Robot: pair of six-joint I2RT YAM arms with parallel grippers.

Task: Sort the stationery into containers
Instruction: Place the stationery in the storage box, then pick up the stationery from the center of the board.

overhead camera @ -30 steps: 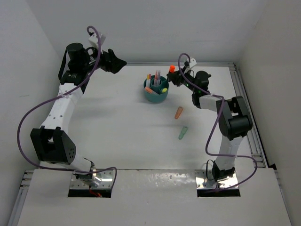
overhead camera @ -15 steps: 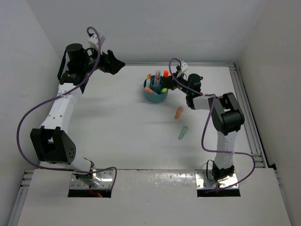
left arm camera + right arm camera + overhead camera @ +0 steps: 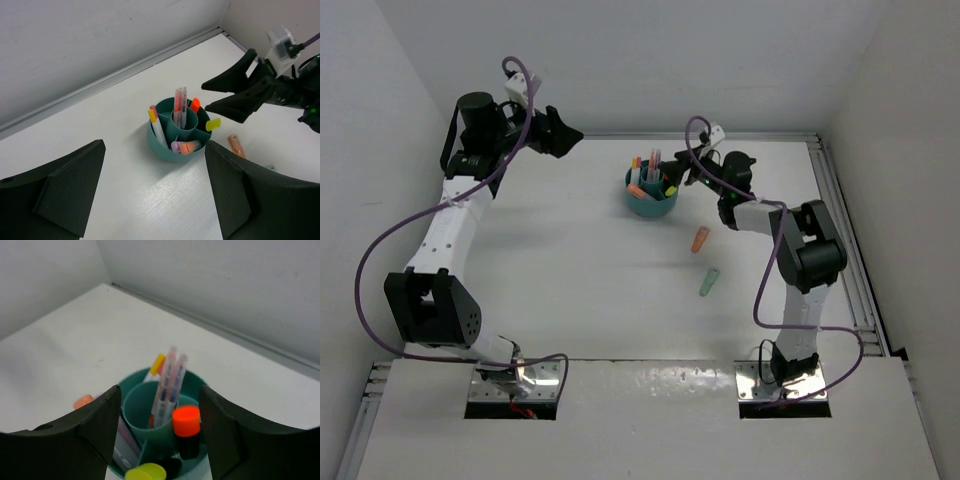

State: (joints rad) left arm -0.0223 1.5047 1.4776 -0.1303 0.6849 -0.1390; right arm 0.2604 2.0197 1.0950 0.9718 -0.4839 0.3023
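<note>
The teal organiser cup (image 3: 650,208) stands at the back middle of the table and holds several pens and markers. Thin pens (image 3: 167,385) stand in its centre tube. A black marker with an orange cap (image 3: 186,432) stands in a ring compartment, free between my right gripper's partly open fingers (image 3: 100,425). My right gripper (image 3: 678,178) is open just right of the cup's rim (image 3: 195,381). An orange marker (image 3: 700,239) and a green marker (image 3: 709,282) lie on the table in front of it. My left gripper (image 3: 575,135) is open and empty, raised at the back left, facing the cup (image 3: 162,150).
The back wall runs just behind the cup. A metal rail (image 3: 840,220) lines the table's right edge. In the left wrist view the right gripper (image 3: 235,92) hovers right of the cup, with the orange marker (image 3: 236,145) below it.
My right gripper carried the black-orange marker leftward over the cup and let it go into a ring compartment, then opened. The left arm has barely moved.
</note>
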